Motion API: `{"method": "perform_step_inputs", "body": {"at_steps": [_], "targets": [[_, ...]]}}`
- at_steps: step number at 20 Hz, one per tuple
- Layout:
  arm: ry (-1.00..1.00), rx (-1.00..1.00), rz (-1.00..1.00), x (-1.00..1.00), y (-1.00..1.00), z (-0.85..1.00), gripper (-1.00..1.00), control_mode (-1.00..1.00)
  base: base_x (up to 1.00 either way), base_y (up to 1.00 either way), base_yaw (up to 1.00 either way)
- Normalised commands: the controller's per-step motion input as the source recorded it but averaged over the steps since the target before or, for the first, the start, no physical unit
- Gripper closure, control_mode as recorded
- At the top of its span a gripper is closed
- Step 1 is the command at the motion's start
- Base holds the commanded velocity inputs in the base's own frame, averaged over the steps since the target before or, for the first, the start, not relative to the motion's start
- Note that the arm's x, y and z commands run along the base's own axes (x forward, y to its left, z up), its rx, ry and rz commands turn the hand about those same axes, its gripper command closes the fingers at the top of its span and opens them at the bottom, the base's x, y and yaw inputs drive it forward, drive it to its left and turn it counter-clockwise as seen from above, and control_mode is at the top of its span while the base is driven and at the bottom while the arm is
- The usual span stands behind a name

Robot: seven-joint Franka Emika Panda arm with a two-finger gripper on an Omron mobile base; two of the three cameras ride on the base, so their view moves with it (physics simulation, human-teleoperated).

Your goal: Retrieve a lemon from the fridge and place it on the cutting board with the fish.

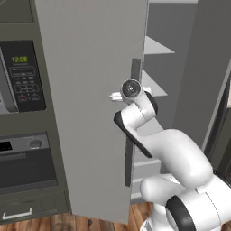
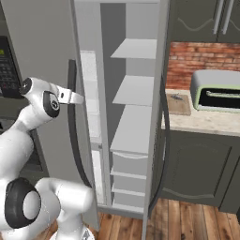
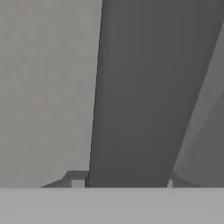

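Observation:
The grey fridge (image 1: pixel 90 90) has its left door swung open, and white shelves (image 2: pixel 136 89) and translucent drawers (image 2: pixel 129 164) show inside. My gripper (image 2: pixel 75 97) is at the door's long dark handle (image 2: pixel 72 140), about mid-height. In the hand view the handle (image 3: pixel 140 87) fills the space between my fingertips (image 3: pixel 78 183), and the gripper (image 3: pixel 124 183) is shut on it. The lemon is hidden. The tan cutting board (image 2: pixel 179 104) lies on the counter to the right of the fridge, with the faint grey fish (image 2: pixel 177 97) on it.
A toaster oven (image 2: pixel 216 91) stands on the counter beside the board, against a brick wall. The dark microwave (image 1: pixel 22 76) and oven (image 1: pixel 27 162) column is left of the open door. The fridge's right door (image 2: pixel 157 117) stands ajar.

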Motion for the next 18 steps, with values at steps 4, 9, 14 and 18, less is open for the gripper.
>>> {"method": "perform_step_inputs", "body": {"at_steps": [4, 9, 14, 18], "targets": [[0.08, -0.07, -0.23, -1.00, 0.71, 0.22, 1.00, -1.00, 0.00, 0.00, 0.00], [0.09, -0.06, -0.30, -1.00, 0.76, 0.16, 1.00, -1.00, 0.00, 0.00, 0.00], [0.08, -0.07, -0.30, -0.99, 0.80, 0.13, 1.00, -1.00, 0.00, 0.00, 0.00], [0.06, -0.14, -0.36, -0.55, 0.70, 0.00, -1.00, -1.00, 0.00, 0.00, 0.00]]}}
